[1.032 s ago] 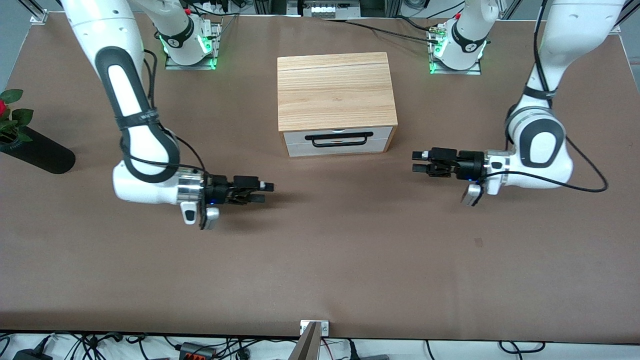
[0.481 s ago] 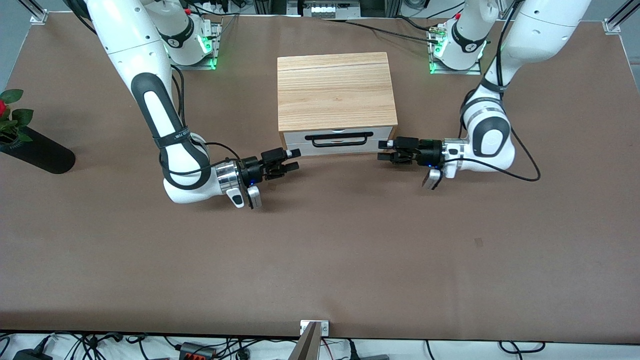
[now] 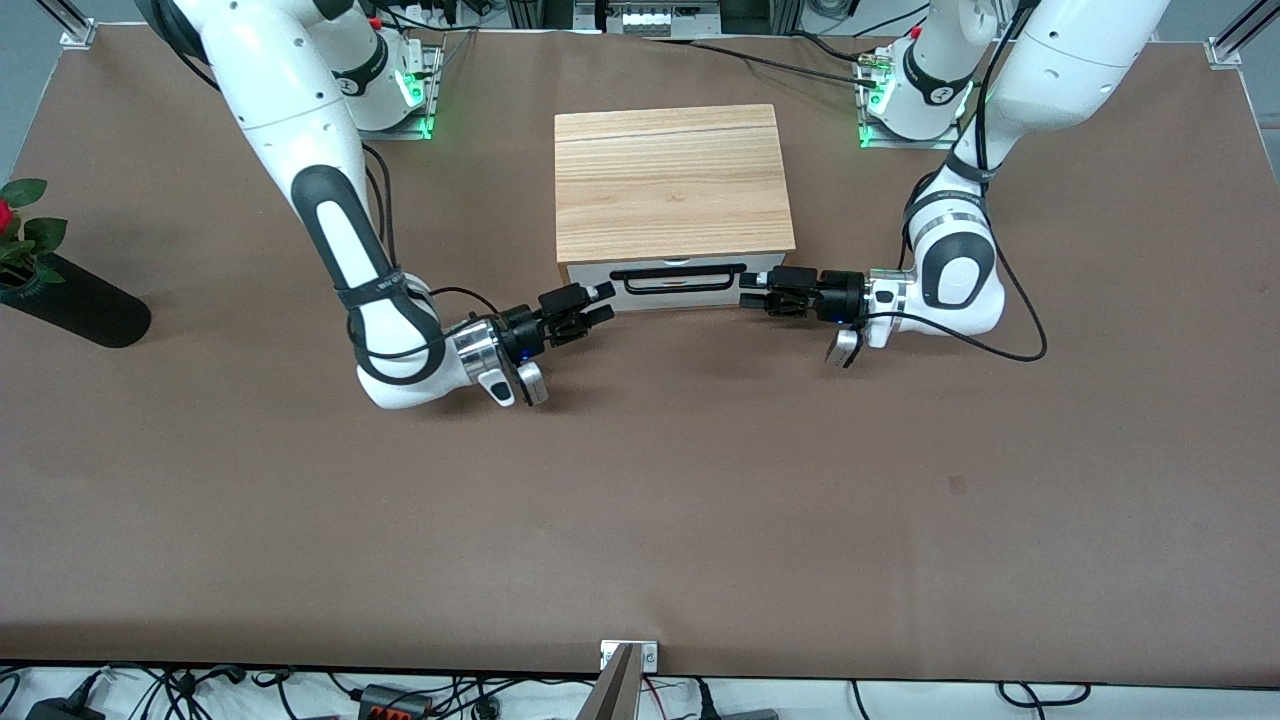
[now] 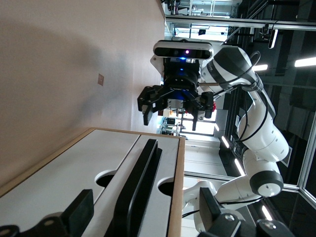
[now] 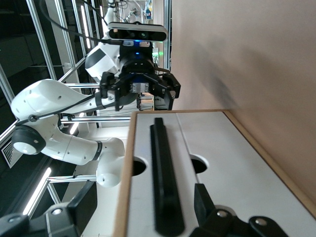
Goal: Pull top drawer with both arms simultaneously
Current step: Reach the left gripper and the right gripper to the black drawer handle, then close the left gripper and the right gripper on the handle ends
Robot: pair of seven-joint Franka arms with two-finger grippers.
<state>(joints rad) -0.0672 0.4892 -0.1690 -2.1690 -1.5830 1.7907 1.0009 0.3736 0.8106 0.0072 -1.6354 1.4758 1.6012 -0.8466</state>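
The top drawer is closed in the wood-topped cabinet, and its long black bar handle runs across the white front. My left gripper is open at the handle's end toward the left arm's side. In the left wrist view its fingers straddle the handle. My right gripper is open at the handle's other end. In the right wrist view its fingers stand on either side of the handle. Neither gripper touches the handle.
The lower white drawer front sits under the top one. A black vase with a rose lies at the right arm's end of the table. Each wrist view shows the other gripper facing it.
Both arms have swung in from the open table toward the cabinet. Each open gripper has come up to one end of the drawer handle. The drawer has not moved.
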